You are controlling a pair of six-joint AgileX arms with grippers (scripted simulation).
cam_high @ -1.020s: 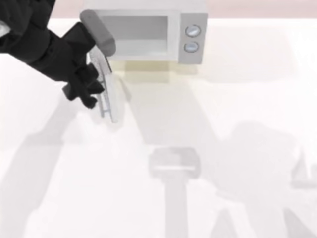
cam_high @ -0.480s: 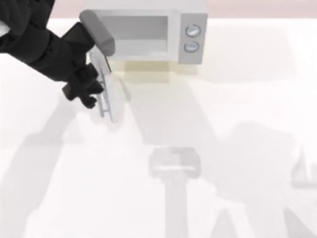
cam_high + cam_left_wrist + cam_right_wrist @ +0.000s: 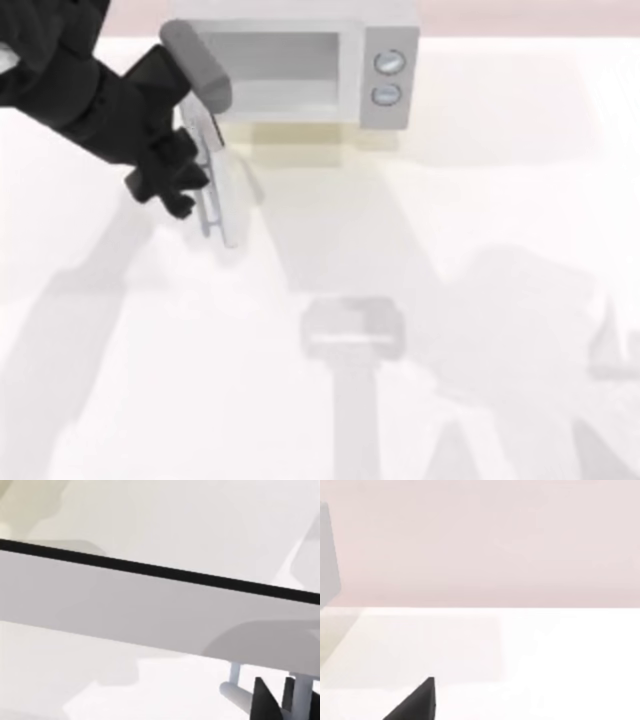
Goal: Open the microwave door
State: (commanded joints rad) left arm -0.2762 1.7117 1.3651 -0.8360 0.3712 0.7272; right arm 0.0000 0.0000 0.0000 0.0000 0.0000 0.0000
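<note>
The microwave (image 3: 392, 118) stands at the table's back, its pale cavity (image 3: 270, 65) exposed. The microwave door (image 3: 222, 190) is swung out to the left and shows edge-on, reaching toward the front. My left gripper (image 3: 186, 186) sits on the door's left side, shut on the door handle (image 3: 208, 205). In the left wrist view the door (image 3: 150, 610) is a broad grey band, and the dark fingers (image 3: 265, 702) of my left gripper (image 3: 277, 705) close around the handle bar (image 3: 235, 694). Only a dark tip of my right gripper (image 3: 420, 704) shows, away from the microwave.
Two round silver knobs (image 3: 388, 62) sit on the microwave's right front strip. A pale pink wall (image 3: 485, 540) runs behind the white table (image 3: 450, 250). Arm shadows lie on the table's front half.
The door has not visibly swung further open, its free edge and my left gripper staying in place. The right arm has not visibly moved.
</note>
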